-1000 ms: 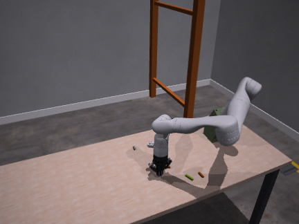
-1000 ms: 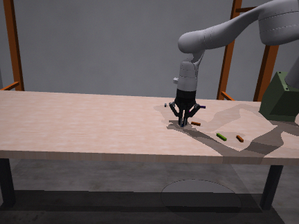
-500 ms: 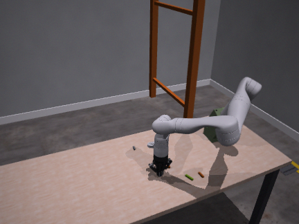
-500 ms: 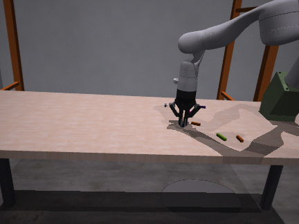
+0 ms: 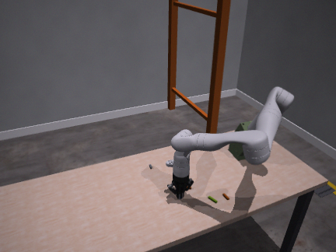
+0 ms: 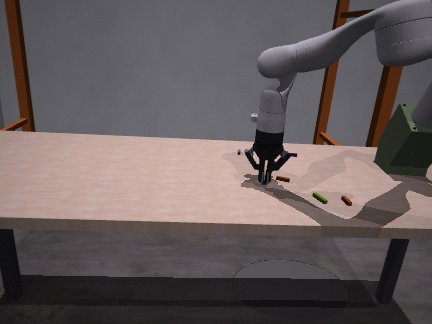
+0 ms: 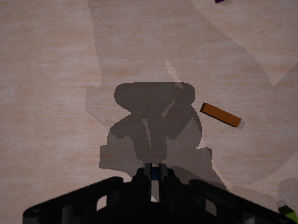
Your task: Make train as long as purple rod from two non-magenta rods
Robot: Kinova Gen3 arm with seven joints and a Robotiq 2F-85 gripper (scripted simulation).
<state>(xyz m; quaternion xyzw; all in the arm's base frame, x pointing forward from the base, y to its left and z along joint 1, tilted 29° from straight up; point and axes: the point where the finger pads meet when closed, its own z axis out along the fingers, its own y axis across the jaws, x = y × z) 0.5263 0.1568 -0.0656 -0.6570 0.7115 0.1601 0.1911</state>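
Observation:
My gripper (image 5: 180, 194) points straight down near the middle of the table, its fingertips close to the top. It is shut on a small blue rod (image 7: 156, 172), seen between the fingertips in the wrist view. An orange rod (image 7: 220, 115) lies flat just to the right of the gripper (image 6: 265, 181), apart from it; it also shows in the exterior view (image 6: 283, 178). A lime rod (image 6: 320, 198) and a second orange rod (image 6: 346, 200) lie further right near the front edge. The purple rod (image 6: 292, 155) lies behind the gripper. A small grey rod (image 5: 150, 166) lies to the far left.
A green box (image 6: 405, 140) stands at the arm's base on the right end of the table. An orange ladder frame (image 5: 214, 78) stands behind the table. The table's front edge is close to the lime rod (image 5: 212, 199).

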